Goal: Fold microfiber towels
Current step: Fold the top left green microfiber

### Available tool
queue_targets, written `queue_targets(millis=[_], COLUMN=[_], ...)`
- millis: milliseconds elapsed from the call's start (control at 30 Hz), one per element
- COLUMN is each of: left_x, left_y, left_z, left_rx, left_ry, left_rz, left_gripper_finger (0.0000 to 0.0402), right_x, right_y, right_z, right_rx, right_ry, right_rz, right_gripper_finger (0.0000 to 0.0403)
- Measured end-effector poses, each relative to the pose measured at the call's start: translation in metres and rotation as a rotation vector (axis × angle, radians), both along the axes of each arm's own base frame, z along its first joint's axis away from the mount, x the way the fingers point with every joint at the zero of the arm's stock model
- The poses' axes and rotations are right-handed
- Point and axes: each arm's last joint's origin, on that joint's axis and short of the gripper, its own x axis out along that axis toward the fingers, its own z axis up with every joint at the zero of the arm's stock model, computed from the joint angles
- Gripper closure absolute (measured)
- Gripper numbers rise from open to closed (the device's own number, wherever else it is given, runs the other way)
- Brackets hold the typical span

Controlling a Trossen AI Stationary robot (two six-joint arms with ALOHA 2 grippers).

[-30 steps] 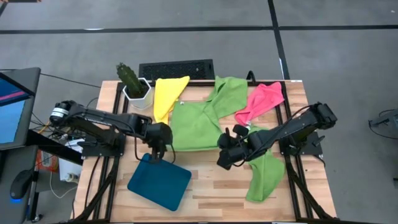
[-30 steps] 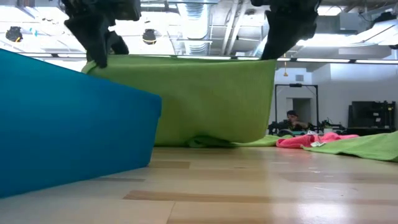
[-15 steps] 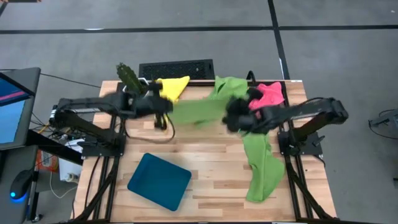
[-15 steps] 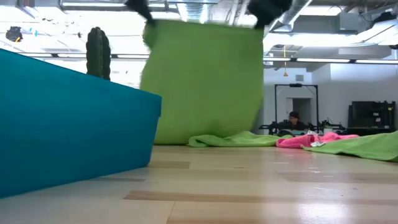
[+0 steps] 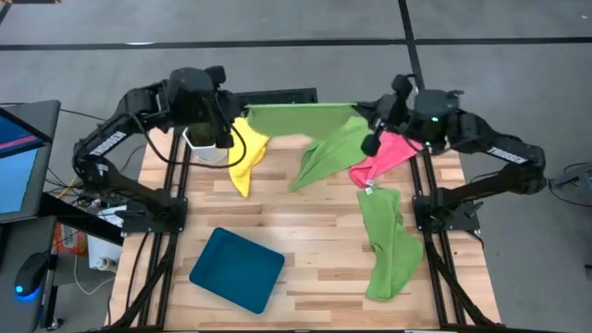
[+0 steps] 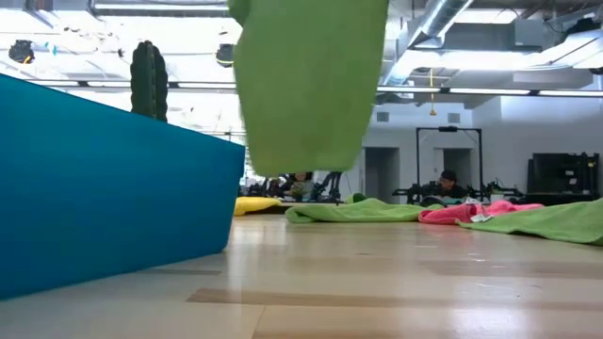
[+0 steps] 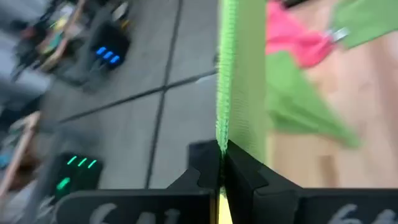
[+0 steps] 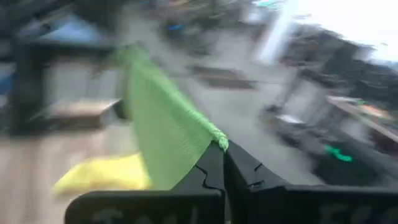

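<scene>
Above the wooden table's (image 5: 305, 250) twelve o'clock edge, left tool (image 5: 225, 116) and right tool (image 5: 372, 118) are holding a lime green towel (image 5: 296, 118) stretched, each clamped on a corner.

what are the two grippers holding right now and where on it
One lime green towel, stretched between them: left gripper pinches one top corner, right gripper the other.

A plain lime green microfiber towel (image 5: 298, 118) is hanging over a pale wooden slatted table (image 5: 314, 268) that is bearing a plain yellow cloth (image 5: 244, 157), a pink cloth (image 5: 388, 154) and a dark teal rounded-corner tray (image 5: 238, 269).
</scene>
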Motion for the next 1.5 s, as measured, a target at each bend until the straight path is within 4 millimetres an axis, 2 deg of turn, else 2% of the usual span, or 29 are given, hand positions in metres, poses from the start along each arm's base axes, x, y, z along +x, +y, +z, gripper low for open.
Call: queue_targets(millis=[67,167,200,267,300,400,433,533,567,633,667,733,800,900,1000,1133,1233,1367,1500], left_x=[0.004,0.005,0.006,0.008,0.01,0.013,0.014,0.017,0.019,0.021,0.021,0.02,0.023,0.03,0.032,0.046,0.053,0.056,0.055], left_y=[0.0,0.001,0.002,0.005,0.007,0.012,0.014,0.015,0.017,0.019,0.02,0.025,0.028,0.042,0.062,0.086,0.097,0.088,0.069], left_z=[0.0,-0.002,-0.001,0.0,-0.001,-0.005,-0.005,-0.007,-0.008,-0.01,-0.011,-0.01,-0.008,-0.011,-0.006,-0.008,-0.011,-0.015,-0.026], left_rx=[-0.031,-0.027,-0.013,0.01,0.017,0.025,0.033,0.036,0.039,0.046,0.051,0.077,0.093,0.126,0.214,0.348,0.423,0.382,0.189], left_ry=[-0.004,0.02,0.015,0.01,0.014,0.043,0.049,0.055,0.058,0.079,0.087,0.086,0.067,0.071,0.035,0.045,0.079,0.107,0.107], left_rz=[-0.041,-0.034,-0.033,-0.015,-0.001,0.035,0.043,0.041,0.038,0.042,0.055,0.07,0.062,0.073,0.131,0.171,0.236,0.224,0.194], left_gripper_finger=[0.0401,0.0401,0.0401,0.0401,0.0401,0.0401,0.0401,0.0401,0.0401,0.0401,0.0401,0.0401,0.0401,0.0401,0.0401,0.0401,0.0401,0.0401,0.0401], right_x=[0.0,0.005,0.008,0.016,0.02,0.029,0.034,0.041,0.044,0.043,0.044,0.048,0.049,0.05,0.046,0.041,0.037,0.037,0.032], right_y=[0.001,0.008,0.007,0.004,0.004,0.014,0.014,0.007,0.004,0.005,0.005,-0.003,-0.012,-0.027,-0.042,-0.066,-0.071,-0.063,-0.039], right_z=[-0.001,-0.014,-0.015,-0.017,-0.023,-0.038,-0.04,-0.041,-0.043,-0.049,-0.049,-0.041,-0.041,-0.041,-0.031,-0.025,-0.022,-0.025,-0.041], right_rx=[0.008,-0.013,-0.029,-0.037,-0.038,-0.023,-0.04,-0.089,-0.093,-0.08,-0.085,-0.124,-0.156,-0.163,-0.157,-0.191,-0.193,-0.172,-0.052], right_ry=[-0.007,0.152,0.172,0.143,0.188,0.356,0.366,0.338,0.355,0.449,0.451,0.348,0.332,0.35,0.256,0.243,0.217,0.232,0.297], right_rz=[-0.087,0.059,0.02,-0.191,-0.207,0.126,0.144,-0.187,-0.205,-0.041,-0.042,-0.277,-0.452,-0.424,-0.482,-0.561,-0.586,-0.572,-0.519], right_gripper_finger=[0.0387,0.0395,0.0397,0.0397,0.0395,0.0386,0.0385,0.039,0.0392,0.0396,0.0397,0.0396,0.0391,0.0384,0.0386,0.0392,0.0389,0.0386,0.039])
